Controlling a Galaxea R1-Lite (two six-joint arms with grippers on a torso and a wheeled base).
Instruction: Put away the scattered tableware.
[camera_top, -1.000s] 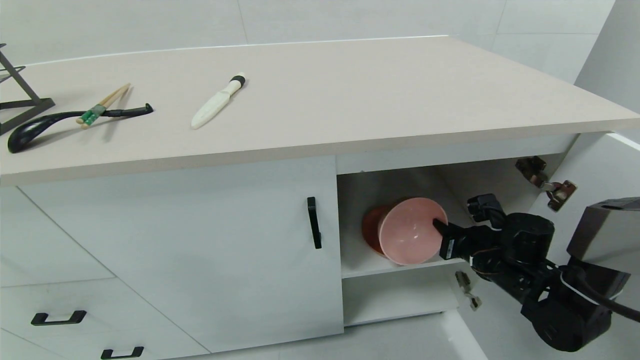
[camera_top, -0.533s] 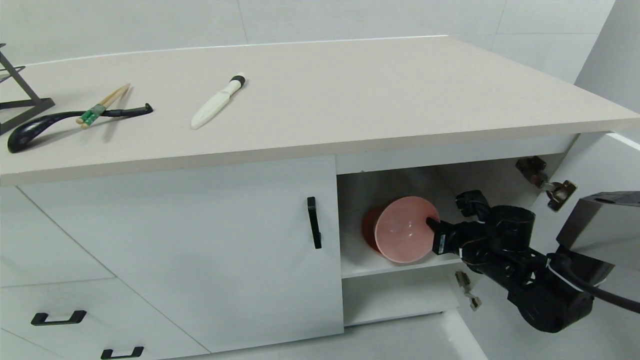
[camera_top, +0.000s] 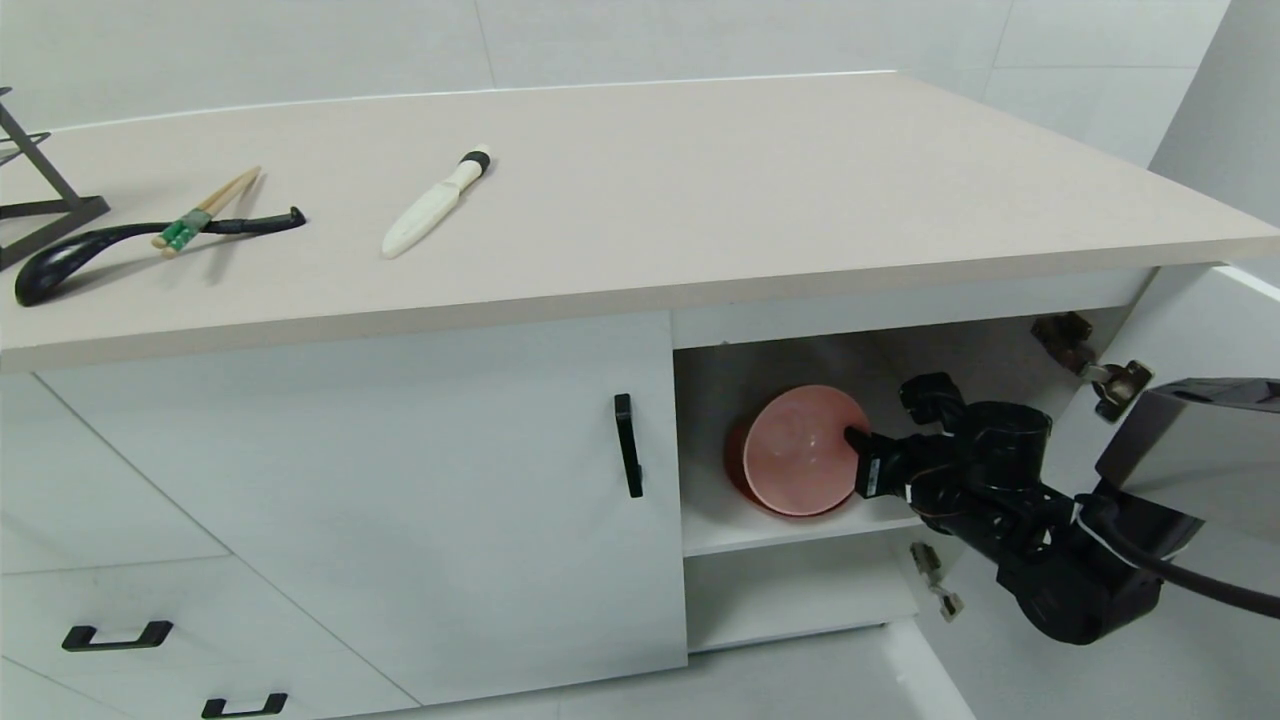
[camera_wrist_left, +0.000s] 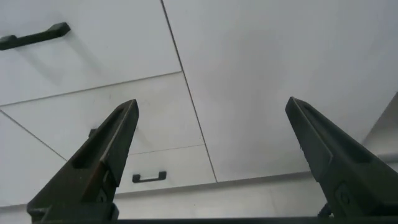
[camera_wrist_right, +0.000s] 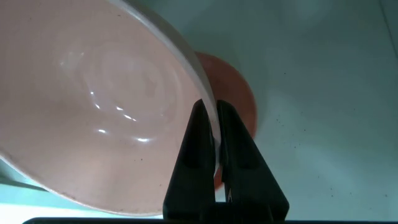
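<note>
Right jaws are pinched tight on the rim of a pink bowl (camera_top: 797, 450), one finger (camera_wrist_right: 199, 158) inside the lip and the other outside it. The bowl is tipped up, hollow facing out of the cupboard. It is held over the upper shelf (camera_top: 730, 528) of the open right-hand compartment. A darker red bowl (camera_top: 735, 468) stands just behind it, mostly hidden and close enough that I can't tell whether the two touch. The compartment's door is swung wide to the right, with its metal hinges (camera_top: 1095, 372) bare.

Left jaws are spread wide apart with nothing between them, and their dark fingers (camera_wrist_left: 99, 168) face white cabinet fronts.

Beside the open compartment, the neighbouring door is closed, a black handle (camera_top: 627, 458) upright near its edge. Lower left are drawers with black pulls (camera_top: 117, 636).

Up on the surface (camera_top: 750, 200), well away from the bowl, the other tableware lies loose. A cream knife (camera_top: 432, 205) with a black band near its handle end lies at a slant. To its left is a black ladle (camera_top: 120, 240), and a pair of chopsticks (camera_top: 205, 212) is laid across its handle. A black wire rack (camera_top: 40, 205) stands at the far left edge, just beside the ladle's scoop.
</note>
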